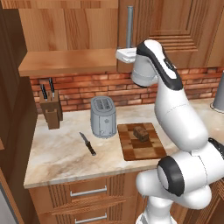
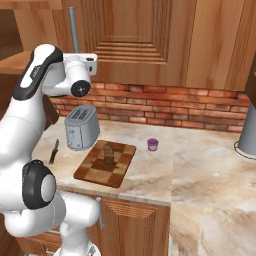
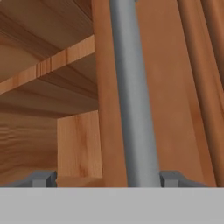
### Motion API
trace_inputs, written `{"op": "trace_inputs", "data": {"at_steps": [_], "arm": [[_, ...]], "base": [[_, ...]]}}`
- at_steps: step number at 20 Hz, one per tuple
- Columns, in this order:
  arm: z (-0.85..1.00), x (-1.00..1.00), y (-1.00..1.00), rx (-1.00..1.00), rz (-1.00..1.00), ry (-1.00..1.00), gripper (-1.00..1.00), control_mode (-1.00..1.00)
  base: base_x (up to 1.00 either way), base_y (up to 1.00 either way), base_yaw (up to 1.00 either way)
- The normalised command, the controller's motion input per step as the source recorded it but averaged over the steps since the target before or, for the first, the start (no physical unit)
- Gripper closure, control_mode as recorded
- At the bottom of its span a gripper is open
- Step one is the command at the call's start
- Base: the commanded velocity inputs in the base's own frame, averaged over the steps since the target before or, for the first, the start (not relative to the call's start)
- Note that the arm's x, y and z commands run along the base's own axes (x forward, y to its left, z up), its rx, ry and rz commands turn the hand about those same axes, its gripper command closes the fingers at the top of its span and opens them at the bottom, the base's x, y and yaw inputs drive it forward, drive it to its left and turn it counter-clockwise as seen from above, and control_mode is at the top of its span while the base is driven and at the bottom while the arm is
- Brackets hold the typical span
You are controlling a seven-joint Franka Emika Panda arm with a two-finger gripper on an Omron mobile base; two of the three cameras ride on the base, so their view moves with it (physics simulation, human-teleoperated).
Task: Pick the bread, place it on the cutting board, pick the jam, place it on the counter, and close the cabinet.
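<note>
The claw [image 3: 105, 178] is seen spread, its two tips standing either side of the grey bar handle [image 3: 133, 96] of the cabinet [image 3: 175, 87] without touching it. Well below, the bread [image 2: 108, 153] is laid on the cutting board [image 2: 95, 172], and the jam [image 2: 153, 144] is stood on the table [image 2: 200, 165] just beside the board.

- cabinet [image 2: 145, 40] — brown wood, grooved grain, matt
- its handle [image 3: 133, 96] — smooth grey metal
- counter [image 1: 57, 153] — beige veined stone
- cutting board [image 1: 142, 142] — patchwork wood
- bread [image 1: 141, 133] — rough dark crust
- toaster [image 1: 103, 117] — grey metal
</note>
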Motion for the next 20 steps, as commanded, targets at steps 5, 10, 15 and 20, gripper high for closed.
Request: {"op": "trace_inputs", "data": {"at_steps": [5, 10, 15, 20], "arm": [[0.0, 0.0, -0.25, 0.0, 0.0, -0.01, -1.0, -1.0], [0.0, 0.0, -0.27, 0.0, 0.0, -0.03, -1.0, -1.0], [0.0, -0.17, -0.19, 0.0, 0.0, -0.01, -1.0, -1.0], [0.0, -0.52, -0.01, 0.0, 0.0, -0.01, -1.0, -1.0]], "base": [[0.0, 0.0, 0.0], [0.0, 0.0, 0.0], [0.0, 0.0, 0.0], [0.0, 0.0, 0.0]]}}
